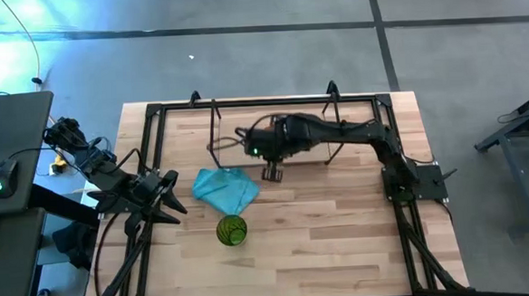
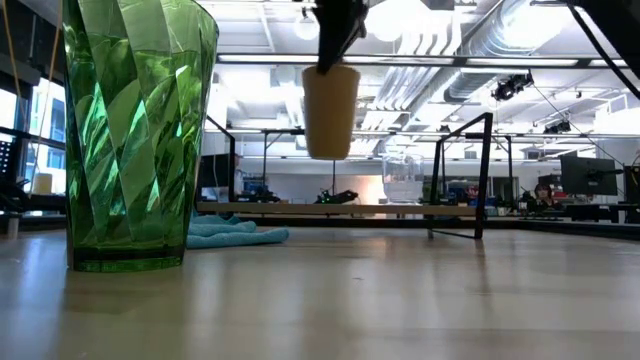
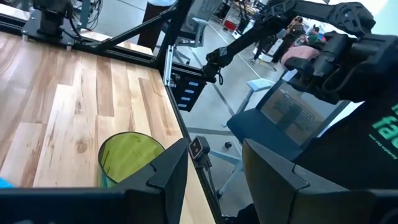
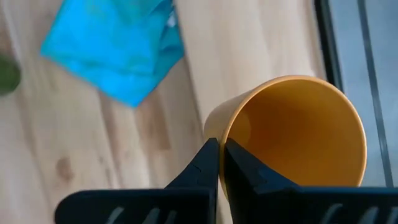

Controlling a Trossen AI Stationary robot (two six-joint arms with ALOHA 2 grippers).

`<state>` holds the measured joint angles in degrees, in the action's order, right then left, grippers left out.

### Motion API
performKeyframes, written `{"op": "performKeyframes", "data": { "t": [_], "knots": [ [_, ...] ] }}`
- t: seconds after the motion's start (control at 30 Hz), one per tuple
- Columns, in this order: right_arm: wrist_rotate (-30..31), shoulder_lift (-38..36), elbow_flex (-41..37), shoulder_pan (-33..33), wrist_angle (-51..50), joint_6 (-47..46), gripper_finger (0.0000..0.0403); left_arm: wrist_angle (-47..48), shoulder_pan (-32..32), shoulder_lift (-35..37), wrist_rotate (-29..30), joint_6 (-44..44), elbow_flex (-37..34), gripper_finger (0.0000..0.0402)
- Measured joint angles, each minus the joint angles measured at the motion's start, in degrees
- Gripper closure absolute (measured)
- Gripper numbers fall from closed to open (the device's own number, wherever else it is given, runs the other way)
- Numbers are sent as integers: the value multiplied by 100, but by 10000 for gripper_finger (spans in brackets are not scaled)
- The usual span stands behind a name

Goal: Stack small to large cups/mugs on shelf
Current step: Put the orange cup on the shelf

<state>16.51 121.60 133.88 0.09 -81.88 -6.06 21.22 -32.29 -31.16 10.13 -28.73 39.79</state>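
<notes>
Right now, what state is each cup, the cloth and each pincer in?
orange cup: lifted off the table, rim pinched by the right pincer
green cup: upright on the table, free
clear cup: upright on the shelf
teal cloth: crumpled on the table
left pincer: open, empty, beside the green cup

The green cup [image 2: 138, 130] stands upright on the wooden tabletop [image 2: 360, 300], near and at the left, filling much of that side. Behind it the teal cloth [image 2: 235, 233] lies flat on the table. Right of centre, the orange cup [image 2: 330, 110] hangs in the air, pinched at its rim by the right gripper [image 2: 338, 50]. Farther off, the clear cup [image 2: 403, 178] stands on the shelf [image 2: 340, 209], whose black frame [image 2: 484, 170] rises at the right.
</notes>
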Motion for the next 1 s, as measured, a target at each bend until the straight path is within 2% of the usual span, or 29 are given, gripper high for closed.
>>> {"op": "performKeyframes", "data": {
  "t": [0.33, 0.67, 1.0],
  "knots": [
    [-145, 1, -116, -596, 544, 312, 403, 1, 1, 0, 0, -2, 0, 259],
    [-582, 0, -665, -819, 1006, 451, 403, 89, 2, 2, 2, -4, 0, 259],
    [-590, 0, -833, -1075, 1207, 504, 403, 91, 2, 0, 2, -7, 0, 259]
  ]
}}
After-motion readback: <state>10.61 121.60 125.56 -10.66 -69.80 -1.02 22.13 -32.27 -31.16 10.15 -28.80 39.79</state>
